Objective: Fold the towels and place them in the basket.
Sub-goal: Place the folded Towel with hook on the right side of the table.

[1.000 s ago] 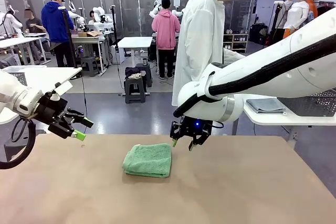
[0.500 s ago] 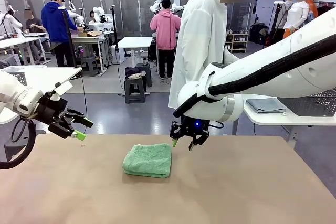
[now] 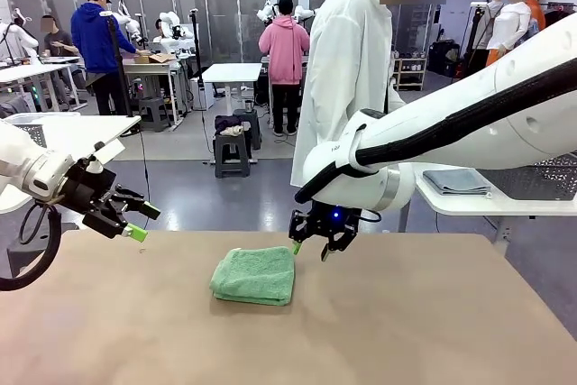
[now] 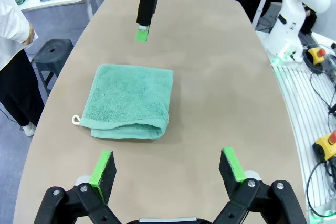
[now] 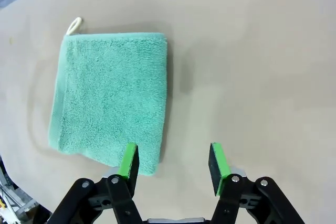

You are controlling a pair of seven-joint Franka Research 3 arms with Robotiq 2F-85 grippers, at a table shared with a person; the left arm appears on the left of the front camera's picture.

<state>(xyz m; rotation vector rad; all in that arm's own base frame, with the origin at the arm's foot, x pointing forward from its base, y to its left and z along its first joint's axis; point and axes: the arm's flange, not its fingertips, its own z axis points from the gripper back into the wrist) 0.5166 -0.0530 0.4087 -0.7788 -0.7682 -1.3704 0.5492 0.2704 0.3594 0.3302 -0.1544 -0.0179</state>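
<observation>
noted towel [image 3: 255, 275] folded flat on table [image 3: 433, 331], far right corner just beside part-spread, empty right jaws; left jaws spread wide, empty, well apart, so farther.

The right gripper [image 3: 310, 251] has edged slightly left, nearer the far right corner of the folded mint green towel [image 3: 255, 274]. The person in the white coat [image 3: 347, 69] has shifted a little.
</observation>
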